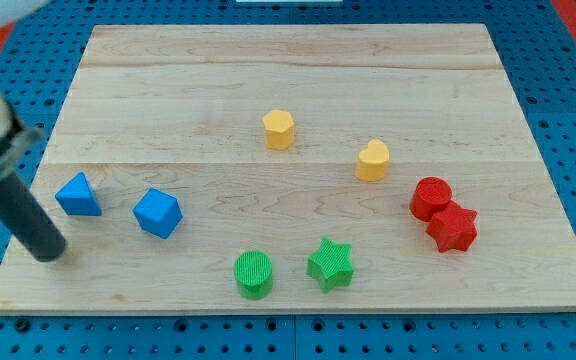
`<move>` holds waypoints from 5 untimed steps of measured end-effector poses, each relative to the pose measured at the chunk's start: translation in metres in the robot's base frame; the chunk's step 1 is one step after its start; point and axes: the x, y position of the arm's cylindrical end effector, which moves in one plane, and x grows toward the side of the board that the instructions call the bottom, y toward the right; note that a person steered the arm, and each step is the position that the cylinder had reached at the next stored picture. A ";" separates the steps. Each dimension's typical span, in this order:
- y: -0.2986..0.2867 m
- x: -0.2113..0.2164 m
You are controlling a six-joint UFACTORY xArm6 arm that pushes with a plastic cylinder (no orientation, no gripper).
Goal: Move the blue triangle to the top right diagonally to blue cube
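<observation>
The blue triangle lies on the wooden board at the view's left. The blue cube sits just to its right, a small gap apart. My tip rests on the board at the lower left, below and a little left of the blue triangle, not touching it. The dark rod rises from the tip toward the view's upper left.
A yellow hexagonal block and a yellow heart-like block sit mid-board. A red cylinder touches a red star at the right. A green cylinder and a green star lie near the bottom edge.
</observation>
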 end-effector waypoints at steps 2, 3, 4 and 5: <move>0.067 -0.058; 0.079 -0.078; 0.085 -0.077; 0.139 -0.082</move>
